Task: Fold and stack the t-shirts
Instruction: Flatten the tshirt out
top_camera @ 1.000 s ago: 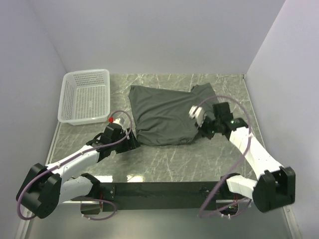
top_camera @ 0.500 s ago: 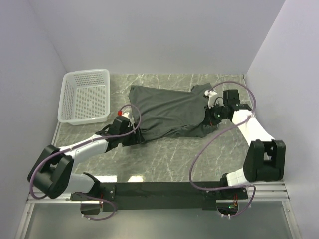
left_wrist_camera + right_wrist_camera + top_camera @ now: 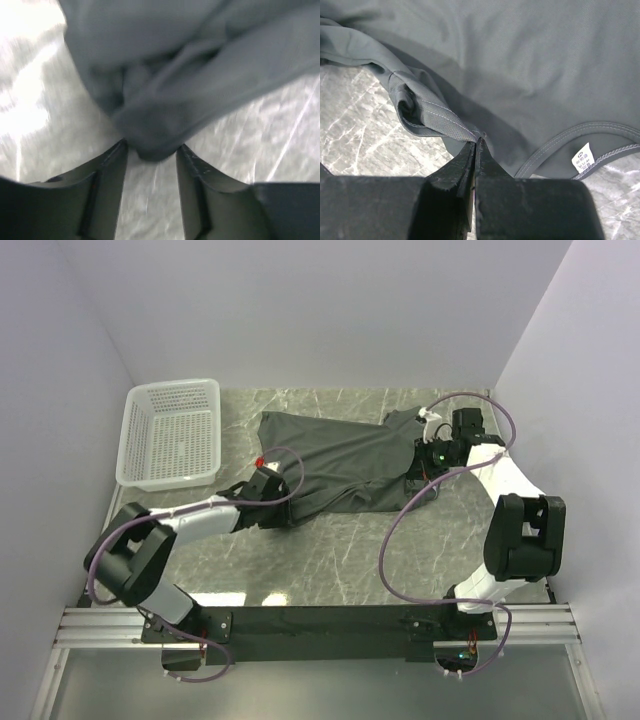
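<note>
The t-shirt (image 3: 335,455) lies rumpled on the table (image 3: 340,550), from the centre toward 1 o'clock. At its 7 o'clock corner the left gripper (image 3: 151,150) has its jaws half-wide around a bunched fold; I cannot tell whether it grips. At the shirt's 3 o'clock the right gripper (image 3: 475,145) pinches the hem. A basket (image 3: 175,386) sits at the shirt's 9 o'clock.

Robot lab cell, plain white walls (image 3: 320,310), marble-look table (image 3: 350,550), mounting rail (image 3: 330,622)

On the near side of the t-shirt (image 3: 335,465) the table (image 3: 350,550) is bare, and a gripper could pass there. Left of the t-shirt stands the white basket (image 3: 172,432), apart from it. The left gripper (image 3: 282,508) blocks its near-left corner. The right gripper (image 3: 430,456) blocks its right edge, near the side wall (image 3: 560,390).
</note>
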`<state>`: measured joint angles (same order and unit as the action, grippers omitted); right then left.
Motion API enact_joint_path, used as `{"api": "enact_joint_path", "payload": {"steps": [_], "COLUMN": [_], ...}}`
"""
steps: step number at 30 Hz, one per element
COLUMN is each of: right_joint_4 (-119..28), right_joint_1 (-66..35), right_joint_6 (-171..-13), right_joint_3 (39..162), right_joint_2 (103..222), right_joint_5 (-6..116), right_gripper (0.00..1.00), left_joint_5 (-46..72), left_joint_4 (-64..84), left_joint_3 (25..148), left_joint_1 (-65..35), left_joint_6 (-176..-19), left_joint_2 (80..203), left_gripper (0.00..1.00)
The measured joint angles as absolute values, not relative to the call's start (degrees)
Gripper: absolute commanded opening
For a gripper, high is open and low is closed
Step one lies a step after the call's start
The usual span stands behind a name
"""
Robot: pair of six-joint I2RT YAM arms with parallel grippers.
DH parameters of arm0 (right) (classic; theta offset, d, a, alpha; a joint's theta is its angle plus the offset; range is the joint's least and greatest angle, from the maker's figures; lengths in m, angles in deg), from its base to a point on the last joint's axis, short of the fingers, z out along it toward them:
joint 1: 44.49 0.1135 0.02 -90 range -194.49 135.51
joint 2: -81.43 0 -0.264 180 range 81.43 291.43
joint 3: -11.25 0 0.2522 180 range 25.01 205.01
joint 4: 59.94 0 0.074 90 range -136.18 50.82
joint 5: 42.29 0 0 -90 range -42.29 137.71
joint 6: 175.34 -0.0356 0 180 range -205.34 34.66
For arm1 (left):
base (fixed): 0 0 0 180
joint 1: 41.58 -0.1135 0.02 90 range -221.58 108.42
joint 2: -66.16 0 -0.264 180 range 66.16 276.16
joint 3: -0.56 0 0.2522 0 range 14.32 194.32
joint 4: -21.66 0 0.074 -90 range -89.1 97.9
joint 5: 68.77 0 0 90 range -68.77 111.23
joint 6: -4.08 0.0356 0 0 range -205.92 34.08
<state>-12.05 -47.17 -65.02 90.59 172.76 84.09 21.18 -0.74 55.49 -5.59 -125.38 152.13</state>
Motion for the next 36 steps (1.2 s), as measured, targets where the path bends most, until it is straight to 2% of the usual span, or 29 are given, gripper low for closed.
{"api": "enact_joint_path", "payload": {"steps": [4,6,15,16,17,20,25,31,33,34,36], "right_joint_4": [-12.1,-12.1,-11.2,-11.0,-10.9,-10.6,-10.6,-10.6,-10.7,-10.9,-11.3], "right_joint_1": [-47.4,-47.4,-48.9,-49.1,-49.3,-49.7,-49.8,-49.8,-49.8,-49.9,-50.1], "right_joint_6": [-65.2,-65.2,-63.9,-63.5,-63.1,-62.1,-61.4,-61.4,-61.5,-61.5,-61.6], "right_joint_3": [90.6,90.6,90.5,90.5,90.3,90.2,89.2,86.7,86.5,86.4,86.2], "right_joint_2": [172.8,172.8,170.0,169.0,167.6,164.0,162.2,162.4,162.4,162.4,162.4], "right_joint_5": [85.2,85.7,87.0,87.0,87.0,87.6,88.6,86.8,85.4,84.7,83.7], "right_gripper": [0.0,0.0,0.0,0.0,0.0,0.0,0.0,0.0,0.0,0.0,0.0], "left_joint_5": [24.4,25.6,34.2,35.6,37.2,41.4,44.8,42.1,42.1,42.4,44.1], "left_joint_4": [-1.8,-2.1,-13.5,-15.4,-17.4,-21.6,-26.7,-27.6,-27.8,-28.4,-27.5], "left_joint_3": [60.2,61.6,71.0,72.6,74.5,80.3,88.8,96.1,96.3,96.1,93.8], "left_joint_1": [-5.5,-5.4,-3.3,-2.9,-2.6,-2.2,-2.0,0.7,1.8,2.4,3.3], "left_joint_6": [-124.8,-124.6,-118.3,-117.5,-116.3,-112.9,-107.7,-103.8,-103.6,-103.8,-105.0], "left_joint_2": [156.9,158.3,158.4,157.8,157.2,156.3,159.2,168.6,170.2,170.5,169.2], "left_gripper": [0.29,0.01,0.01,0.02,0.11,0.28,0.34,0.38,0.45,0.53,0.63]}}
